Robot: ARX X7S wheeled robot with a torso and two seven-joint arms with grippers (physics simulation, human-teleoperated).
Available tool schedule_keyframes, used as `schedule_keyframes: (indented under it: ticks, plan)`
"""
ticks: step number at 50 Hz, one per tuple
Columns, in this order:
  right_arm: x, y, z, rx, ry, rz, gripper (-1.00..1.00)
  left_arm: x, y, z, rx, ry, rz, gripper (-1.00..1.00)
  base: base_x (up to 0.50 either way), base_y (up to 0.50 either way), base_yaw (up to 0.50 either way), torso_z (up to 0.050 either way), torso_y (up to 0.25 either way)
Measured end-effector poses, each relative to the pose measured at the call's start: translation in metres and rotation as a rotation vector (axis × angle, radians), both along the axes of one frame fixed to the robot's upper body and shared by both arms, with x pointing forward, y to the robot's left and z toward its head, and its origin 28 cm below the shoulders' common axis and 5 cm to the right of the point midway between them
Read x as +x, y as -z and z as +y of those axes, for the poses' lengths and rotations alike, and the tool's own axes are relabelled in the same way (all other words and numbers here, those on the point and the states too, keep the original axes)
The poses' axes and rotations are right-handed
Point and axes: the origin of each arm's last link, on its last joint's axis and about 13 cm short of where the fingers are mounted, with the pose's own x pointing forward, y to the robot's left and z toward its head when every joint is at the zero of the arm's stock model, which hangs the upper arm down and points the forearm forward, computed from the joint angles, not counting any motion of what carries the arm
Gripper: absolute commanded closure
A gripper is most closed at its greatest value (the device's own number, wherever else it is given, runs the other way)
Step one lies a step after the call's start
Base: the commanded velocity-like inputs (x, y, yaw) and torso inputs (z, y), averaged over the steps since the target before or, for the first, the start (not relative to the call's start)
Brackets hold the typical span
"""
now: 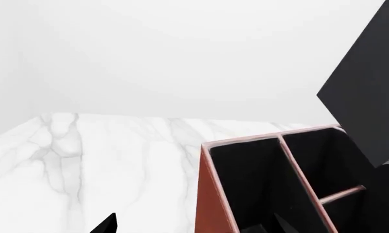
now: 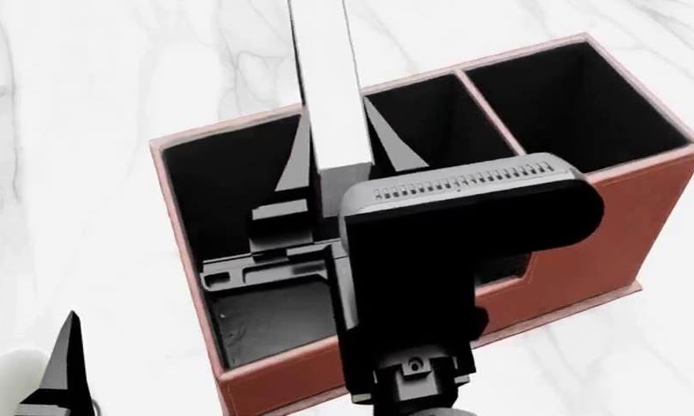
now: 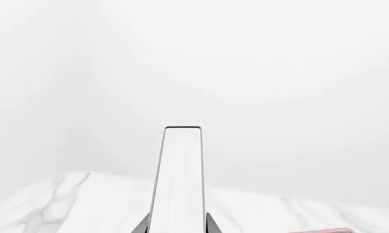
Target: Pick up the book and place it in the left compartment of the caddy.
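Book held edge-up above the caddy's left end

Book placement is judged to be in its carrying stage, with the lowering not yet done. Largest in the head view is the marble table [image 2: 115, 78], on which the caddy [image 2: 624, 225] stands, a reddish-brown box with black lining and pale rims. Its left compartment [image 2: 225, 173], the long narrow undivided section, lies at about 9 o'clock from the frame centre and appears vacant, though part of it is hidden by the arm.

The book [image 2: 327, 78] is seen at 12 o'clock in the head view, standing on end with its white page edge toward the camera, above the wall between the left compartment and the middle section. It is clamped near its lower end by the right gripper [image 2: 336, 160], whose fingers [image 3: 211, 224] are closed flat on the two black covers. From the left wrist view the cover is shown as a black slab over the caddy.

The left gripper [image 2: 60, 373] is only glimpsed at 7 o'clock; whether it is open cannot be told.

The hardback is judged stiff and light, with smooth covers that could slip; a grip across both covers near one end seems suited.
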Motion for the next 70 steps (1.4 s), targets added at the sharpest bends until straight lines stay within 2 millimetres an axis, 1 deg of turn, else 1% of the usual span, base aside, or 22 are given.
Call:
schedule_keyframes:
  ticks: [35, 50, 70]
  plan:
    - [0.011, 0.002, 0.002, -0.073, -0.158, 0.21, 1.0, 0.0, -0.001, 0.001, -0.003, -0.005, 0.0, -1.0, 0.0, 0.0, 0.0, 0.0, 0.001]
    - [0.023, 0.008, 0.005, -0.069, -0.197, 0.275, 1.0, 0.0, -0.001, 0.002, -0.006, -0.007, 0.0, -1.0, 0.0, 0.0, 0.0, 0.001, 0.001]
    - [0.036, 0.02, 0.006, -0.074, -0.191, 0.323, 1.0, 0.0, -0.001, 0.002, -0.009, -0.009, -0.001, -1.0, 0.0, 0.0, 0.0, 0.0, 0.002]
